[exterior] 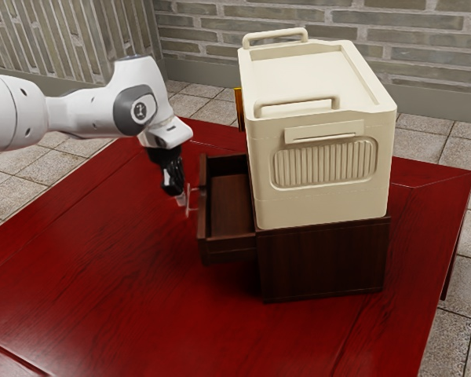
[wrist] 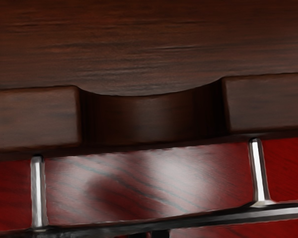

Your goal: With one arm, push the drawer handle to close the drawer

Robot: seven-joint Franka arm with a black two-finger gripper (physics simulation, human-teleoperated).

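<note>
Topping the cabinet (exterior: 322,263) near the worktop's (exterior: 102,275) edge is a cream box (exterior: 322,200). Whether the gripper (exterior: 180,199) by the handle (exterior: 192,203) is spread, I can't tell; the wrist view shows the drawer's (exterior: 202,208) notch (wrist: 149,119).

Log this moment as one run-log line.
drawer: open | metal handle: on drawer front | gripper: at handle, contact unclear | wooden cabinet: under cream box | next: likely push handle toward cabinet

The handle (wrist: 179,223) stands before the drawer front (wrist: 149,121); the gap between them looks passable from above.
</note>
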